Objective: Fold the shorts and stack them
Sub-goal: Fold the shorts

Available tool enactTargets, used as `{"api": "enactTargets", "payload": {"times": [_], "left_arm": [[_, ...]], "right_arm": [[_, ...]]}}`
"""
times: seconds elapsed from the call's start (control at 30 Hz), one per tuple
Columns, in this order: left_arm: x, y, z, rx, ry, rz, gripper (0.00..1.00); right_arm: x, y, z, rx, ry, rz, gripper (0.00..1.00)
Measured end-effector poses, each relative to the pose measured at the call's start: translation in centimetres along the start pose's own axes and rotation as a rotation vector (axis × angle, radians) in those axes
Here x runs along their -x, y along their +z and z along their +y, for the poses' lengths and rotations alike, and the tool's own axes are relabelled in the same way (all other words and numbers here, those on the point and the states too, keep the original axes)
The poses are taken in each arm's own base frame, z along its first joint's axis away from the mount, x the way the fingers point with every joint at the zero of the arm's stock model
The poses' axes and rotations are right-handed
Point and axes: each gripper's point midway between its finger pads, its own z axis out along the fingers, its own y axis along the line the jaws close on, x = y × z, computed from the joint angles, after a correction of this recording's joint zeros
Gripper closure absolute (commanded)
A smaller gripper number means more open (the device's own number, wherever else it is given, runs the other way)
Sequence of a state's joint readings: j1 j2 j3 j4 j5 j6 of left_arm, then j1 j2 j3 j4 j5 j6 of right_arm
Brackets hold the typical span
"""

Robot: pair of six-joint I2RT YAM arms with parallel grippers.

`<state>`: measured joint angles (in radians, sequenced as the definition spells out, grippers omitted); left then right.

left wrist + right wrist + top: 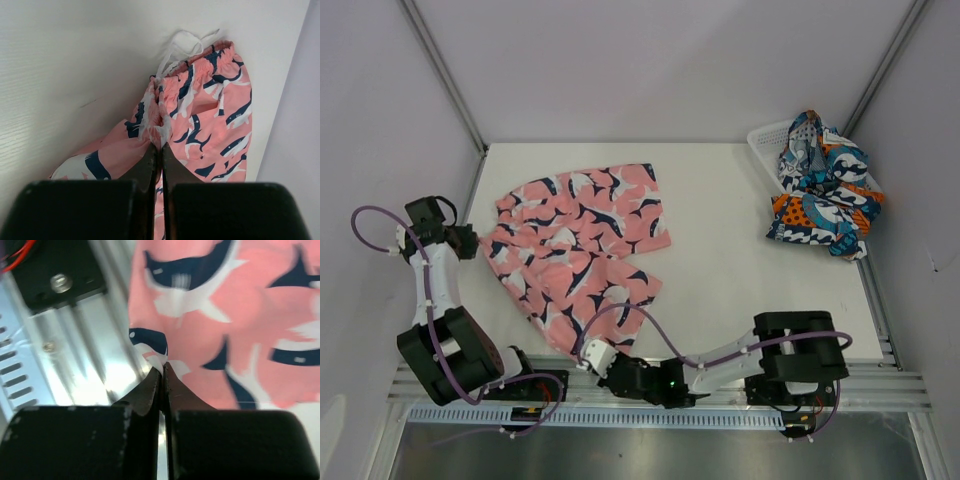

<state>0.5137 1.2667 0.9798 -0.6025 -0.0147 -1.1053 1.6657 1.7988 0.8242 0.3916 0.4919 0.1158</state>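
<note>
While the patterned shorts (825,190) lie heaped in the white basket (763,138), the left claw (160,150) and right claw (162,374) each pinch the pink shorts (580,240) on the desk (720,260).

No legible text, labels, brands, numbers or signs in any view. Pink shorts (210,115): tiny pale marks sit inside the navy print in both wrist views, but they are too small and blurred to read.
</note>
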Motion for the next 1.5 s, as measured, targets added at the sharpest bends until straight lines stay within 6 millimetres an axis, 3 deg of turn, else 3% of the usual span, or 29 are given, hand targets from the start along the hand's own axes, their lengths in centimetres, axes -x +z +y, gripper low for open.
{"api": "enactTargets", "payload": {"times": [0.2, 0.33, 0.5, 0.77, 0.93, 1.1, 1.33, 1.5], "left_arm": [[-0.3, 0.3, 0.4, 0.017, 0.008, 0.013, 1.0], [-0.4, 0.2, 0.3, 0.013, 0.007, 0.022, 1.0], [-0.6, 0.2, 0.4, 0.015, -0.002, 0.03, 1.0], [-1.3, -0.4, -0.4, 0.003, -0.035, 0.083, 1.0], [-1.6, -0.5, -1.1, -0.01, -0.102, 0.109, 1.0], [-1.4, -0.5, -1.2, -0.001, -0.175, 0.095, 1.0], [-0.6, -0.7, -2.0, 0.0, -0.286, 0.054, 1.0], [-0.2, -0.1, -3.7, -0.001, -0.339, 0.052, 1.0]], "right_arm": [[3.3, -2.2, -7.2, -0.105, 0.056, -0.041, 1.0], [5.2, -2.3, -13.1, -0.217, 0.1, -0.049, 1.0], [7.9, -1.9, -19.2, -0.311, 0.12, -0.057, 1.0], [15.0, -3.9, -33.6, -0.498, 0.205, -0.169, 1.0], [17.3, -3.4, -40.8, -0.559, 0.23, -0.214, 1.0], [18.4, -0.4, -45.2, -0.539, 0.236, -0.231, 1.0], [20.0, 3.4, -48.7, -0.472, 0.209, -0.276, 1.0], [20.7, 6.2, -50.9, -0.423, 0.191, -0.321, 1.0]]}}
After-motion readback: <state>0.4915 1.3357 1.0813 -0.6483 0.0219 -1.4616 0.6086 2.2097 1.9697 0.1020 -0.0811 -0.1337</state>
